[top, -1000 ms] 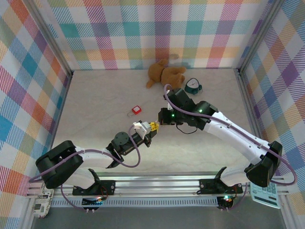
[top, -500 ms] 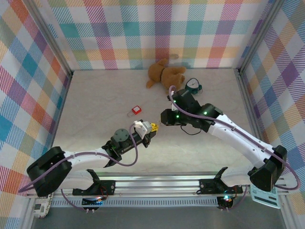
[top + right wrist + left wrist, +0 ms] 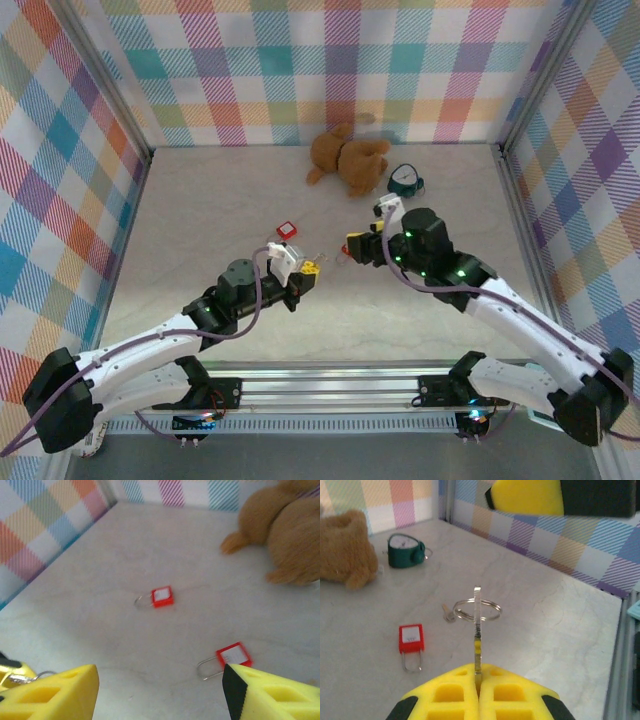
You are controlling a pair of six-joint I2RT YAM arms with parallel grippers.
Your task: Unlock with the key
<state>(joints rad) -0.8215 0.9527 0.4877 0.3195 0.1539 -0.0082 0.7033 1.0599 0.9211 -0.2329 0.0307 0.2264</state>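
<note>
The key stands upright at lower centre, pinched thinly between pressed-together fingers of the left gripper, and may twist or slip at the keyhole, since the red padlock lies unheld beside the wide-spread right gripper.

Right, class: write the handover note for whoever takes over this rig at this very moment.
Left hand: shut on the key, ring end sticking out in front.
Right hand: open, empty.
Near red padlock and far red padlock lie loose on the table.
Done: key gripped.
Left: steady a padlock, insert key, turn.
</note>
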